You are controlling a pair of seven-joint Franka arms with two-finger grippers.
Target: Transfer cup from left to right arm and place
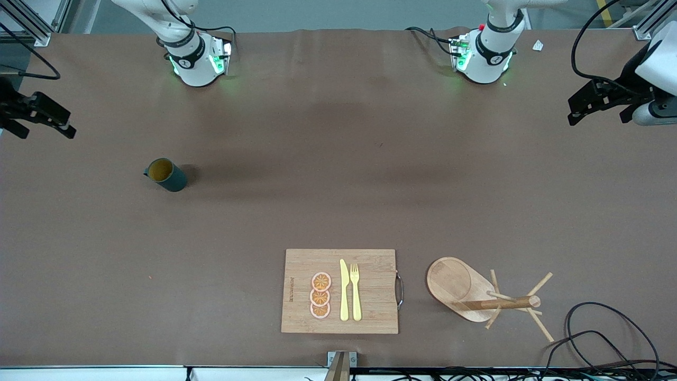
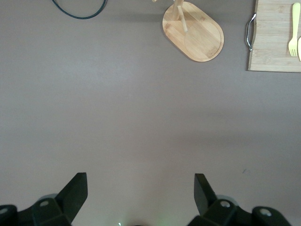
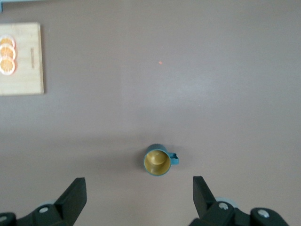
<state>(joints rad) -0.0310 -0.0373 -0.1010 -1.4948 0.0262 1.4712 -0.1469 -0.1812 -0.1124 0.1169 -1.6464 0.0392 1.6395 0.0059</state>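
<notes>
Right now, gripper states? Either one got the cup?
Left gripper: open, holding nothing, up over bare table.
Right gripper: open, holding nothing, up over the table by the cup, which stands upright, untouched.

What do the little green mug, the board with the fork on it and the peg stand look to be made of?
The cup: probably glazed ceramic or plastic, with a smooth teal outside and an ochre inside. The cutting board: pale bamboo or wood with visible grain and a metal handle. The peg stand: the same light, matte wood.
</notes>
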